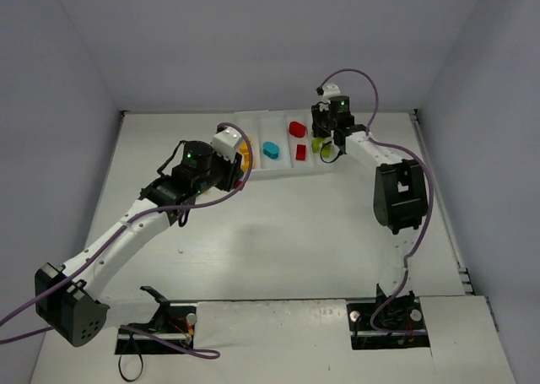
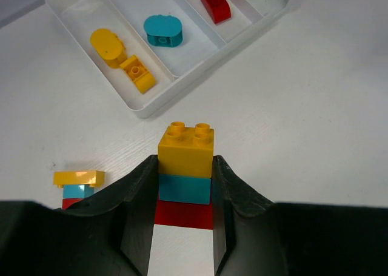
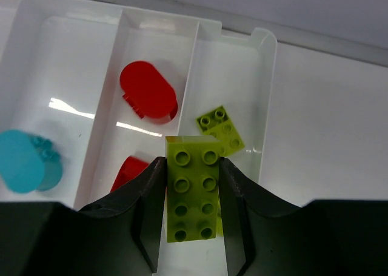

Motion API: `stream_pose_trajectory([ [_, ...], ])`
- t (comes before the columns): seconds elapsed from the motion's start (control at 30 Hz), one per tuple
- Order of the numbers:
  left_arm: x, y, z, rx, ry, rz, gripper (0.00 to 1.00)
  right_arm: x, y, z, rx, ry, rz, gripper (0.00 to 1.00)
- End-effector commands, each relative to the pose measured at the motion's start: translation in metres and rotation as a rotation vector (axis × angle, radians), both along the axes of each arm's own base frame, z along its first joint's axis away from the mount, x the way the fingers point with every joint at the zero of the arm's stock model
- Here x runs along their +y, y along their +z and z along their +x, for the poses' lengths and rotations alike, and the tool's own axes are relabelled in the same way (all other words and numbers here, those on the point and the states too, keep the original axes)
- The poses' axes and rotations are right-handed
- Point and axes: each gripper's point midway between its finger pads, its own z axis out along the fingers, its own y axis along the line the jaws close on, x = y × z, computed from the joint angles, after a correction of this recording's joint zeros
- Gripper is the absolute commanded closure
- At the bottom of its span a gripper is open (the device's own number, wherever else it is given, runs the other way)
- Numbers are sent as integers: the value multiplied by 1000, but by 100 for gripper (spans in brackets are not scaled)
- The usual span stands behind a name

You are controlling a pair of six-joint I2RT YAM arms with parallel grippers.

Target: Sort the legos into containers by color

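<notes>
My left gripper [image 2: 185, 162] is shut on a stack of a yellow, a cyan and a red brick [image 2: 185, 158], over the table just short of the white tray [image 2: 182, 89]. My right gripper [image 3: 191, 165] is shut on a lime green brick [image 3: 194, 194] over the tray's rightmost compartment [image 3: 242, 63], where a flat green brick [image 3: 219, 129] lies. Red bricks [image 3: 147, 89] lie in the compartment to its left, a cyan brick [image 2: 162, 31] in the one after, and yellow bricks [image 2: 108, 45] in the leftmost. In the top view the tray [image 1: 283, 175] sits at the table's far middle.
A second small stack, yellow on cyan on red [image 2: 79, 185], stands on the table left of my left gripper. The right arm's dark elbow [image 1: 399, 194] is near the table's right edge. Grey walls close in the table at the back and sides.
</notes>
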Motion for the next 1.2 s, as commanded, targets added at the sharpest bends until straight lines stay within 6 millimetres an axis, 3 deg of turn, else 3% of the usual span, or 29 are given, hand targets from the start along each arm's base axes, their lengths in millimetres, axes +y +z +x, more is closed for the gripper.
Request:
stream_pose_trajectory([
  [0.0, -7, 46, -3, -119, -46, -88, 100, -2, 34, 48, -182, 11, -44, 100],
  [0.07, -4, 45, -3, -126, -37, -78, 100, -1, 42, 62, -219, 14, -58, 100],
  [0.1, -4, 45, -3, -129, -37, -76, 100, -1, 31, 67, -215, 23, -80, 100],
  [0.17, -5, 44, -2, -127, -40, -76, 100, -5, 40, 79, -255, 10, -93, 100],
  [0.2, -6, 43, -3, -121, -45, -77, 100, -7, 30, 83, -245, 9, -99, 100],
  [0.27, -7, 41, -2, -112, -49, -74, 100, -8, 29, 90, -253, 8, -99, 98],
  [0.37, -9, 41, -2, -108, -53, -80, 100, -5, 25, 101, -261, 22, -89, 82],
  [0.4, -10, 40, -2, -107, -55, -81, 100, -4, 23, 102, -258, 28, -86, 72],
  [0.5, -11, 41, -2, -107, -59, -90, 100, -2, 20, 105, -255, 27, -81, 59],
  [0.53, -12, 40, -3, -103, -62, -93, 100, -3, 18, 106, -253, 24, -77, 49],
  [0.6, -13, 40, -3, -101, -67, -96, 100, -4, 18, 108, -254, 19, -77, 42],
  [0.63, -13, 40, -3, -99, -67, -96, 100, -5, 19, 108, -253, 14, -74, 33],
  [0.73, -15, 41, -5, -100, -76, -108, 100, -6, 29, 106, -259, 16, -66, 28],
  [0.77, -14, 42, -5, -101, -75, -111, 100, -5, 45, 103, -276, 13, -50, 28],
  [0.83, -15, 46, -6, -108, -78, -123, 100, 0, 54, 93, -274, 38, -24, 28],
  [0.87, -15, 46, -7, -109, -78, -128, 100, 2, 80, 85, -301, 41, 9, 28],
  [0.9, -16, 48, -7, -112, -80, -135, 100, 6, 90, 79, -306, 55, 33, 28],
  [0.93, -16, 49, -8, -116, -85, -137, 100, 13, 85, 65, -279, 98, 64, 30],
  [0.97, -18, 50, -10, -120, -104, -143, 100, 18, 117, 52, -316, 123, 105, 31],
  [1.0, -19, 51, -11, -128, -115, -145, 100, 24, 125, 41, -303, 141, 160, 32],
  [1.13, -24, 60, -24, -190, -208, -137, 100, 51, 160, -26, -232, 267, 378, 35],
  [1.17, -24, 61, -26, -221, -234, -118, 100, 58, 169, -53, -210, 317, 427, 35],
])
